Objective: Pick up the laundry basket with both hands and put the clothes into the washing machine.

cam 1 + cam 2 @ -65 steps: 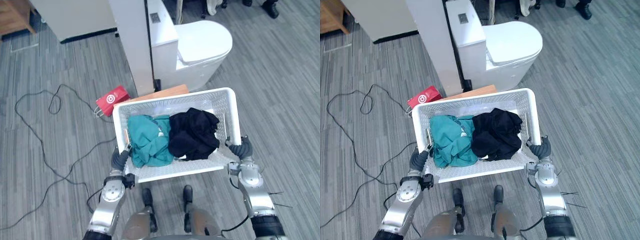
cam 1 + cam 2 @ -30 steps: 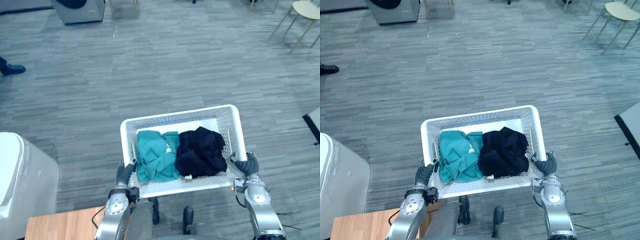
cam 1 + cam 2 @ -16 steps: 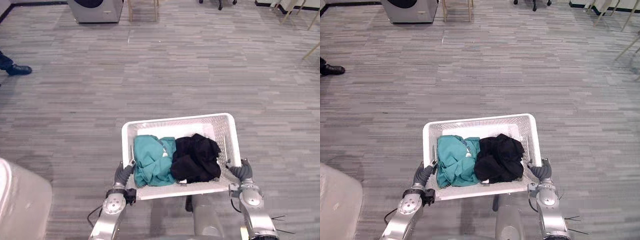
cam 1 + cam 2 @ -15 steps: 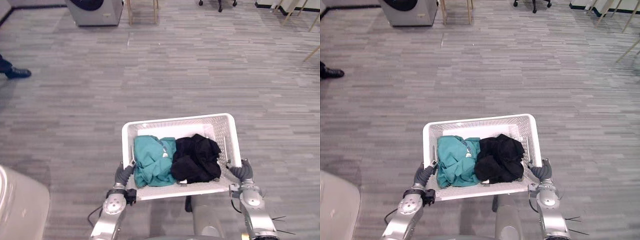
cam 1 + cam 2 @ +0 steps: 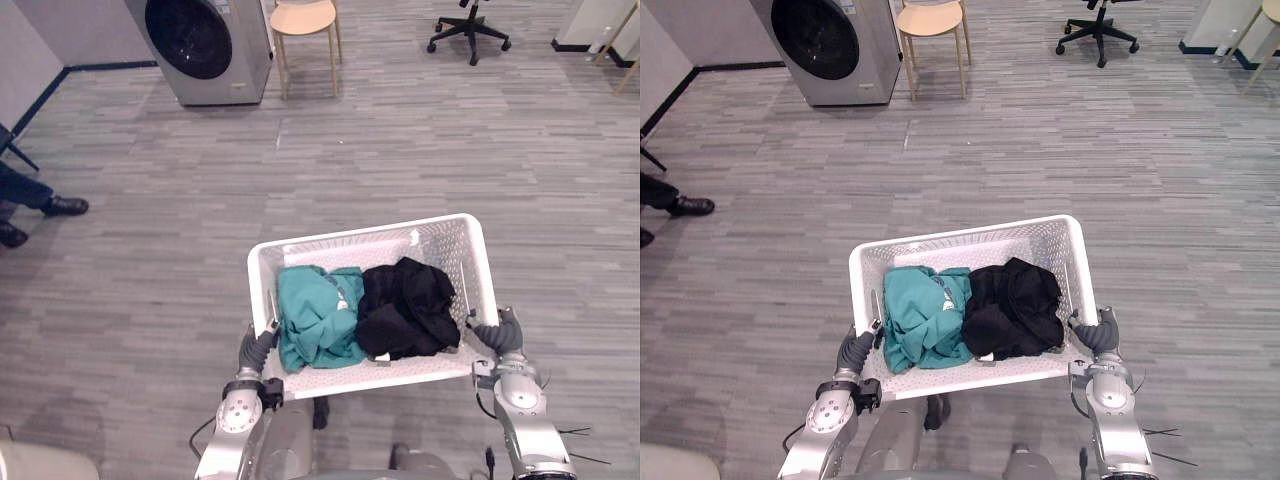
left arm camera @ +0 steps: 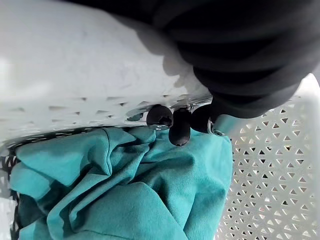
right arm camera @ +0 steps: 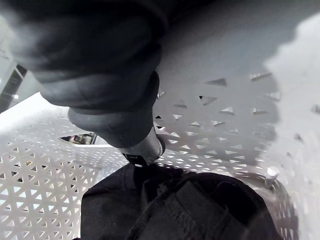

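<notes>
Carrying the white laundry basket (image 5: 350, 237) clear of the grey plank floor (image 5: 150, 290), roughly level, long side across. Inside it, a crumpled teal garment (image 5: 315, 322) in the left half, touching a bunched black garment (image 5: 408, 308) in the right half.

Gripping the basket's left end with the left hand (image 5: 255, 350), dark-tipped fingers (image 6: 160, 117) hooked over the rim just above the teal cloth. Gripping the right end with the right hand (image 5: 497, 335), fingers (image 7: 144, 149) curled over the perforated wall beside the black cloth.

Well ahead, toward the floor's far left corner, a grey washing machine (image 5: 205, 45) with a dark round door. Just beside it a pale wooden stool (image 5: 303, 18); further right, a black office chair (image 5: 468, 28). At the floor's left edge, a person's dark shoes (image 5: 65, 206) and a trouser leg.
</notes>
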